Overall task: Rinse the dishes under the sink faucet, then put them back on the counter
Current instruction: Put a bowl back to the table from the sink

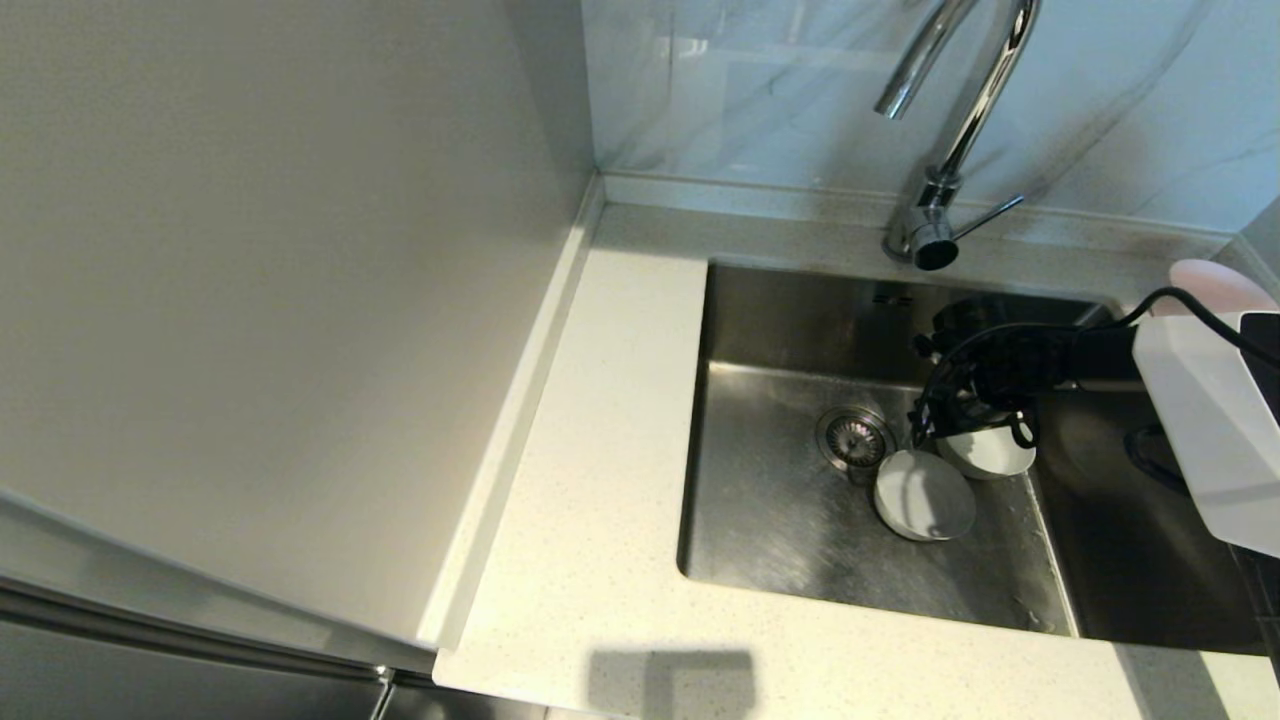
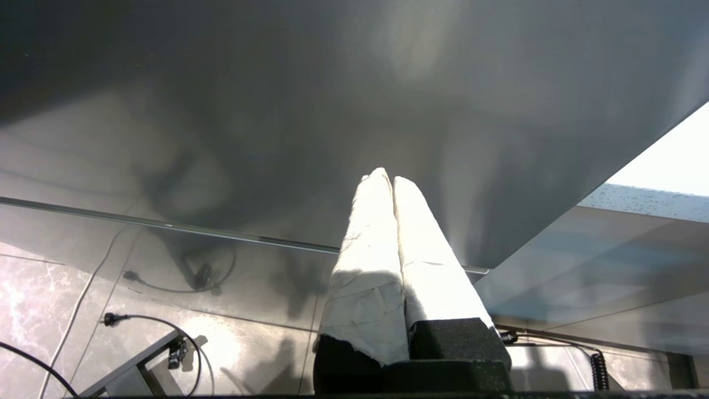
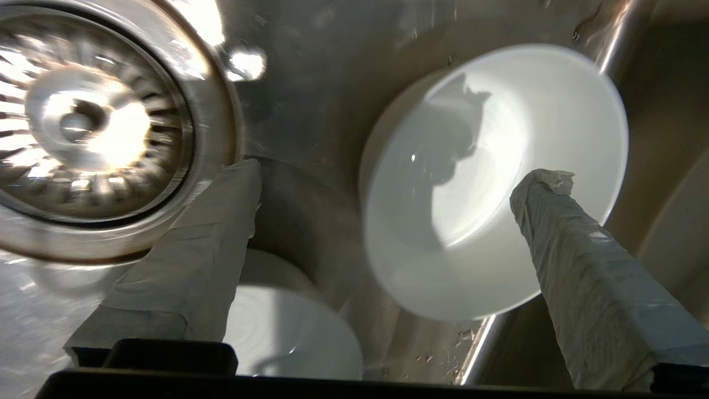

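Two bowls lie in the sink beside the drain strainer: a light grey-white bowl and a white bowl near the right wall. My right gripper hangs open low over the white bowl. One finger reaches over the bowl's inside, the other finger stands outside it by the drain. The pale pink bowl sits on the counter at the back right. The chrome faucet rises behind the sink, no water showing. My left gripper is shut and empty, parked off to the side.
The speckled counter runs along the sink's left and front. A smooth beige-grey side panel stands at the left. The faucet's thin lever points right. My right arm's white housing covers the sink's right side.
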Tool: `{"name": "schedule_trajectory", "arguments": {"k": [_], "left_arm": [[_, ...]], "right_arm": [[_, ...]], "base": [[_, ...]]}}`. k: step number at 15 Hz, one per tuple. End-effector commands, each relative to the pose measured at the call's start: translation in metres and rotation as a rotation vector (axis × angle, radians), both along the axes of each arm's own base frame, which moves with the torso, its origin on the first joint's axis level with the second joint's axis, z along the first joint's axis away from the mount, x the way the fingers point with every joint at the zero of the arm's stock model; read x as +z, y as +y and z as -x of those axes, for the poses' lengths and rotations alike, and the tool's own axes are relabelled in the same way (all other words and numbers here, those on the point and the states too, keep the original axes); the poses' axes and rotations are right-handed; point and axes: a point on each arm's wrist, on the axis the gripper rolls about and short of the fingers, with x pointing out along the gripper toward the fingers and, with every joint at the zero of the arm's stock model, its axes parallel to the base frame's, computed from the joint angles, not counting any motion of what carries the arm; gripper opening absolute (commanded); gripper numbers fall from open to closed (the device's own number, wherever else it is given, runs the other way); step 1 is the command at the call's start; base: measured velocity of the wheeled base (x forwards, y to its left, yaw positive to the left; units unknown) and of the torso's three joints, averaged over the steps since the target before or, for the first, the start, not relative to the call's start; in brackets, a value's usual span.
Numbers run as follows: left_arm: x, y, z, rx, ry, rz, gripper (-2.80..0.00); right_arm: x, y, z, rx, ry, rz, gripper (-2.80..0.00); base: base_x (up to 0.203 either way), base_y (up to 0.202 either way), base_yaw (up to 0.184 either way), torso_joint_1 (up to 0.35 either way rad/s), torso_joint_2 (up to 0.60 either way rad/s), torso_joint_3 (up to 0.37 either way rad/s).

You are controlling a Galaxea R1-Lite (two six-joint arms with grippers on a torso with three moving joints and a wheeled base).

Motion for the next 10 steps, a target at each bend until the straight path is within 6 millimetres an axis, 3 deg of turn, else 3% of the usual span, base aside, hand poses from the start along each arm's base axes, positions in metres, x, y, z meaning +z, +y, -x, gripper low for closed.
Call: {"name": "schedule_trajectory", "arguments": {"k": [1, 4, 5, 10], "left_arm": [[0.0000, 0.0000, 0.0002, 0.001, -0.003, 0.000, -2.80], [0.0000, 0.0000, 0.0002, 0.000, -0.003, 0.000, -2.80], [0.0000, 0.0000, 0.0002, 0.001, -0.003, 0.000, -2.80], [0.0000, 0.0000, 0.0002, 0.001, -0.003, 0.000, -2.80]], "right_arm": [[-0.0139, -0.0038, -0.0043, -0.011, 0.014, 0.006, 0.00], [-0.0172, -0.0056, -0.0078, -0.013, -0.008, 0.011, 0.00], [-0.0176, -0.0056, -0.0080, -0.012, -0.008, 0.011, -2.80], [-0.0216, -0.0064, -0.0086, -0.013, -0.001, 0.012, -2.80]], "base": [[0.000, 0.000, 0.000, 0.000, 0.00, 0.000], [0.000, 0.000, 0.000, 0.000, 0.00, 0.000], [0.000, 0.000, 0.000, 0.000, 0.00, 0.000], [0.000, 0.000, 0.000, 0.000, 0.00, 0.000]]}}
